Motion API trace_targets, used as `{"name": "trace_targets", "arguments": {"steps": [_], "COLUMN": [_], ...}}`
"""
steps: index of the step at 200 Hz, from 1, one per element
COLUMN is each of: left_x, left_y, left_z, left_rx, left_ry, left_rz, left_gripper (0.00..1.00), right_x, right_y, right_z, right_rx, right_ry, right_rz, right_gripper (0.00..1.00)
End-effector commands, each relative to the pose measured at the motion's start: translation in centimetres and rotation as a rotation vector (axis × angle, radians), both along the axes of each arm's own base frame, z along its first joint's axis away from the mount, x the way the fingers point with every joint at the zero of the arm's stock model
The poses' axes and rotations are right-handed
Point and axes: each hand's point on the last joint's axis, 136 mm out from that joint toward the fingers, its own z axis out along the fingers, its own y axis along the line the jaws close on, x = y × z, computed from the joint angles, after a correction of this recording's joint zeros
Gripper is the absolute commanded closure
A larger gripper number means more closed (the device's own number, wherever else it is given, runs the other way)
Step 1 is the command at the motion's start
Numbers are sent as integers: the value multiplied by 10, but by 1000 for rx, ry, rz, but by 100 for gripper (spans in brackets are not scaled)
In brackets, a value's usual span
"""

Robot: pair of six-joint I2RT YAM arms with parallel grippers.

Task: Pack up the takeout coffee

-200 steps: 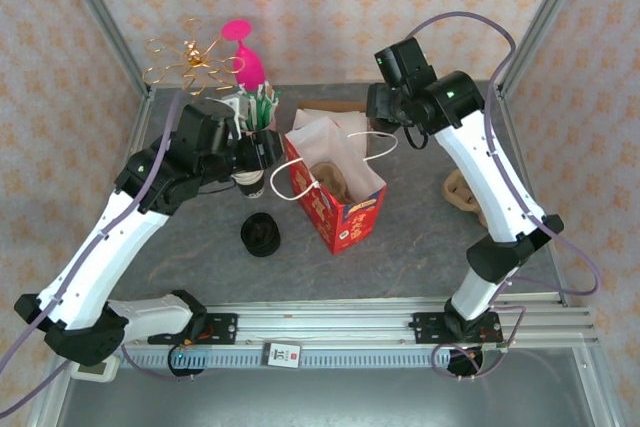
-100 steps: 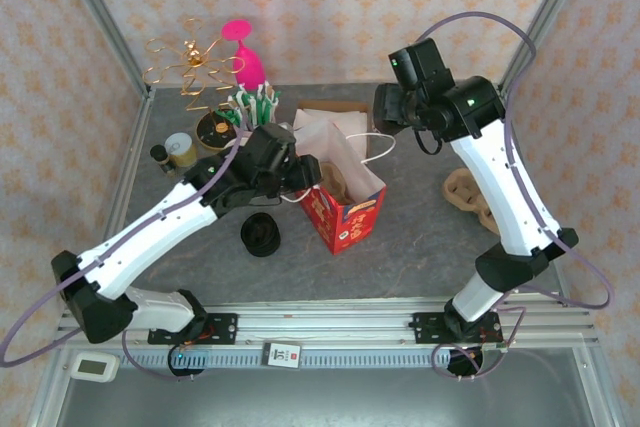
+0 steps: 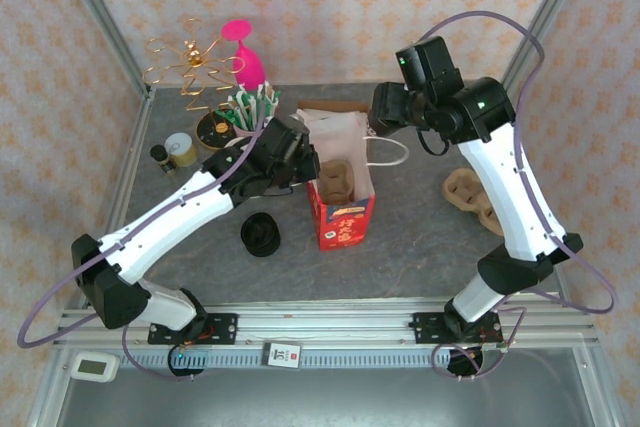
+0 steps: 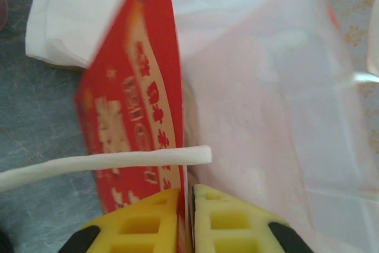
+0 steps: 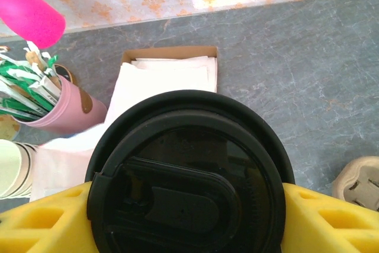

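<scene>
The left gripper [image 4: 186,208] pinches one wall of the floppy bag [image 3: 341,224]. The right gripper [image 5: 188,223] hugs the coffee cup [image 5: 189,158] by its sides, over the bag's back edge; squeeze softly, it may squash

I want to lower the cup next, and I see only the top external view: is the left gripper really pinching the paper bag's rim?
Observer: Yes. In the left wrist view the left gripper is shut on the red paper bag; the bag's wall runs into the slit between the yellow fingers.
Operator: Anything caught with it?
Observer: The white rope handle lies across just ahead of the fingertips, not between them.
Operator: And the right side?
Observer: The right wrist view shows the right gripper clamped on the black-lidded coffee cup, one yellow finger on each side.
</scene>
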Motion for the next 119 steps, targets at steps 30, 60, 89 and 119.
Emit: {"name": "trace_targets", "arguments": {"steps": [30, 60, 89, 119], "left_x": [10, 14, 18, 22], "left_y": [31, 35, 40, 39], "left_z": [14, 19, 23, 27], "left_rx": [117, 175, 246, 249], "left_ry": [-24, -25, -20, -21], "left_rz": [-41, -82, -100, -92], "left_gripper": [98, 98, 98, 98], "right_x": [-12, -16, -20, -25], "right_y": [14, 30, 43, 53], "right_z": [19, 24, 23, 24], "right_rx": [61, 83, 92, 110], "right_ry": [-25, -30, -20, -15], "right_rz": [62, 101, 132, 168], "right_gripper": [33, 33, 33, 33]}}
